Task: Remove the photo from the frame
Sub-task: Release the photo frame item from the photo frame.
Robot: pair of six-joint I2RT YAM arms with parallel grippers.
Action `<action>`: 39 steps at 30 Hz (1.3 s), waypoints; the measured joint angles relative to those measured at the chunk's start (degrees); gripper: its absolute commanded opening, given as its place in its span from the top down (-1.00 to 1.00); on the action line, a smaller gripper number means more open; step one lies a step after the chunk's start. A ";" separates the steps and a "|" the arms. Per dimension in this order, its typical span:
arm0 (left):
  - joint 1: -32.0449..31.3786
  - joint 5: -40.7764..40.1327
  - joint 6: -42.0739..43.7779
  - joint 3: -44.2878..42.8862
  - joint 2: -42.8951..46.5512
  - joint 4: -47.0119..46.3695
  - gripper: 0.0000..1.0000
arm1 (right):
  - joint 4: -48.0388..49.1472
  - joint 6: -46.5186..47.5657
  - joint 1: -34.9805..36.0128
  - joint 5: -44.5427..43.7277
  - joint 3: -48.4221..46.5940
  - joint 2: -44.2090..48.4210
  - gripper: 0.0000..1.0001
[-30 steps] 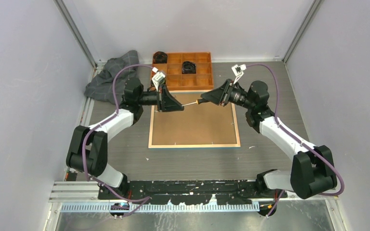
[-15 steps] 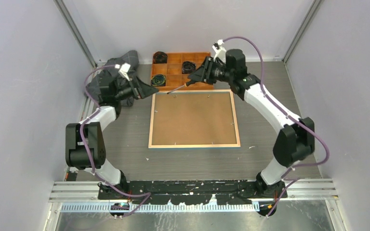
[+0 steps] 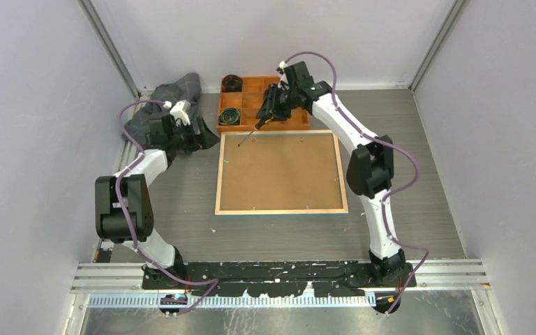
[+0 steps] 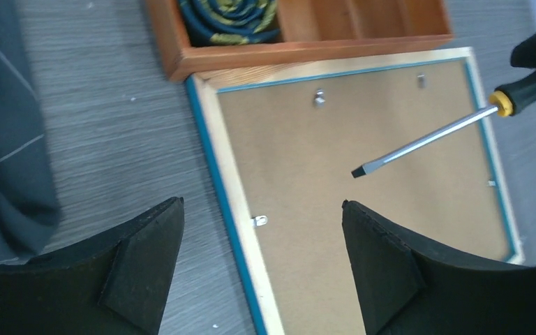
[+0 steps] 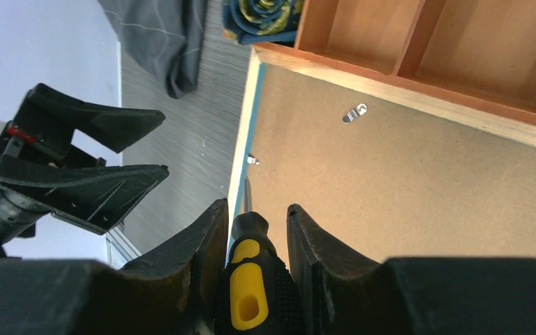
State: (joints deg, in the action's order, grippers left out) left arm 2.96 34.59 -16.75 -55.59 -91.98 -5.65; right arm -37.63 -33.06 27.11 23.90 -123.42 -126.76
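The frame (image 3: 218, 183) lies face down in the middle of the table, its wood rim and blue edge around the brown backing board (image 3: 279, 174). The photo is hidden beneath that board. My right gripper (image 3: 269, 112) is shut on a black-and-yellow screwdriver (image 5: 248, 293). The screwdriver blade (image 4: 426, 139) hangs over the board's far-left corner, near small metal tabs (image 4: 259, 221). My left gripper (image 4: 262, 206) is open and holds nothing. It points towards the frame's left rim (image 4: 227, 202), and in the top view it sits just left of that far-left corner (image 3: 206, 136).
An orange compartment tray (image 3: 296, 112) touches the frame's far edge, with rolled fabric items (image 3: 229, 116) in its left cells. A grey cloth (image 3: 167, 105) is heaped at the far left, behind my left arm. Grey walls close in both sides.
My left gripper has opened and drawn back left, off the backing board. The right arm has swung left with the screwdriver, whose tip now hangs over the far-left corner.
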 measured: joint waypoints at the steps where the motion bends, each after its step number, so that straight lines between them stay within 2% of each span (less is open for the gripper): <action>1: -0.26 -1.14 0.85 -0.24 -0.57 0.61 -0.64 | -0.81 -0.07 0.22 -0.07 -1.31 -1.40 0.98; 7: -5.03 -9.84 6.36 -2.84 -5.53 5.03 -0.59 | -5.81 -0.57 1.55 -1.51 -8.92 -9.51 0.99; 11: -7.54 -12.90 8.28 -5.84 -9.38 8.33 -0.43 | -6.67 -1.77 1.81 -1.99 -11.69 -11.93 0.98; 17: -7.65 -15.78 8.35 -11.85 -14.32 13.03 -0.16 | -5.70 -4.92 1.92 -1.38 -16.68 -15.02 0.99; 21: -7.56 -17.51 8.20 -16.17 -17.33 17.07 -0.12 | -4.68 -6.97 1.92 -0.98 -17.70 -16.39 0.99; 26: -7.56 -18.62 7.93 -19.98 -20.72 21.22 -0.10 | -3.80 -8.83 1.92 -0.37 -18.78 -19.17 0.99; 32: -7.58 -17.40 6.47 -24.09 -23.30 25.03 0.17 | -4.50 -10.21 1.92 0.50 -19.45 -20.65 0.99; 36: -7.91 -15.87 6.25 -25.20 -24.33 25.97 0.22 | -4.79 -10.14 1.90 0.85 -19.63 -20.65 0.99; 39: -8.04 -14.95 5.25 -25.20 -24.85 26.18 0.42 | -5.64 -9.75 1.51 0.87 -19.63 -20.63 0.99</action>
State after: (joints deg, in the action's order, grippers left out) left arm -5.08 19.64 -11.51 -80.79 -116.84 20.53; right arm -43.27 -42.81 28.62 24.77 -143.04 -147.39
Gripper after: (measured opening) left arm 0.371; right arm 0.392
